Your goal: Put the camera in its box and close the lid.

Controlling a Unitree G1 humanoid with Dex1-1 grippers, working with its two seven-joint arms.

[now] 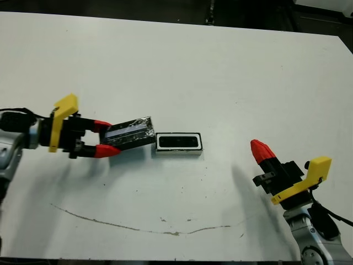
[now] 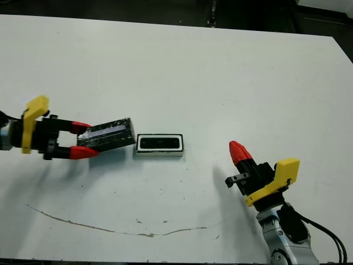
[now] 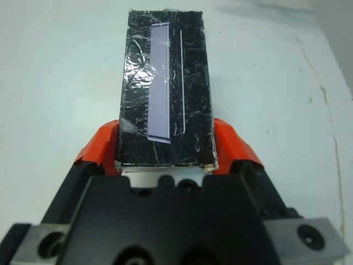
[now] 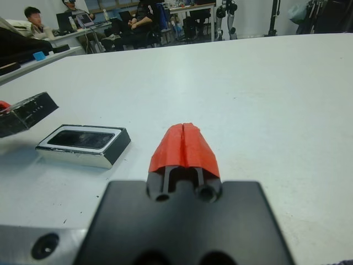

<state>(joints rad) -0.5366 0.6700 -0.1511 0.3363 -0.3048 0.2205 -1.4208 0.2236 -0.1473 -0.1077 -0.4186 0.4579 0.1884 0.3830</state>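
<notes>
The box [image 1: 179, 153], a small white-walled tray, lies near the table's middle with the black camera [image 1: 178, 142] lying inside it. Just left of the box my left gripper [image 1: 112, 138] is shut on the lid [image 1: 131, 132], a flat black cover with a shiny top. The lid is tilted and held a little above the table, and its far end nearly reaches the box's left end. In the left wrist view the lid [image 3: 165, 94] sticks out between the red fingers [image 3: 234, 146]. My right gripper [image 1: 258, 148] is shut and holds nothing, well right of the box [image 4: 71, 157].
A thin dark scuff line [image 1: 138, 226] runs across the white table [image 1: 220, 72] near its front edge. Beyond the far edge, people [image 4: 138, 22] sit at desks.
</notes>
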